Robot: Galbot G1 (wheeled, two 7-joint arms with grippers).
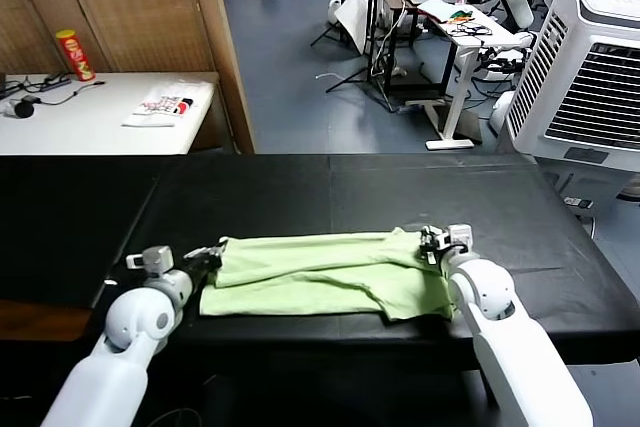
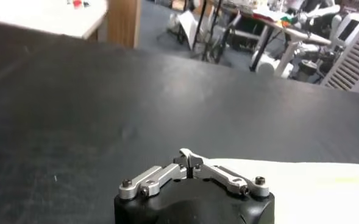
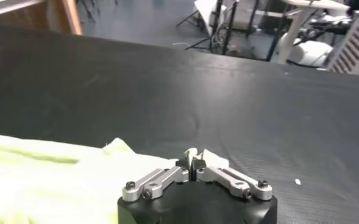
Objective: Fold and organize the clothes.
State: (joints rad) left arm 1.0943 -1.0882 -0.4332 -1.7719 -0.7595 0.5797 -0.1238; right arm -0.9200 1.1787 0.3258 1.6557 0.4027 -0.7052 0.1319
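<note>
The pale light-green shirt (image 1: 330, 275) lies spread crosswise near the front of the black table (image 1: 330, 187), partly folded lengthwise. At the shirt's left end, my left gripper (image 1: 208, 253) is shut, and in the left wrist view its fingertips (image 2: 190, 159) pinch the cloth's edge (image 2: 301, 189). My right gripper (image 1: 433, 240) is shut on the shirt's far right corner. In the right wrist view a small tuft of green fabric (image 3: 192, 155) sticks up between the closed jaws of that gripper (image 3: 194, 164), and the rest of the shirt (image 3: 51, 182) lies beside it.
A white table (image 1: 90, 122) at the back left holds a red chips can (image 1: 74, 55) and a folded white garment with red-black print (image 1: 168, 105). A wooden partition (image 1: 225, 47) stands behind the black table, and a white air cooler (image 1: 585, 77) at the right.
</note>
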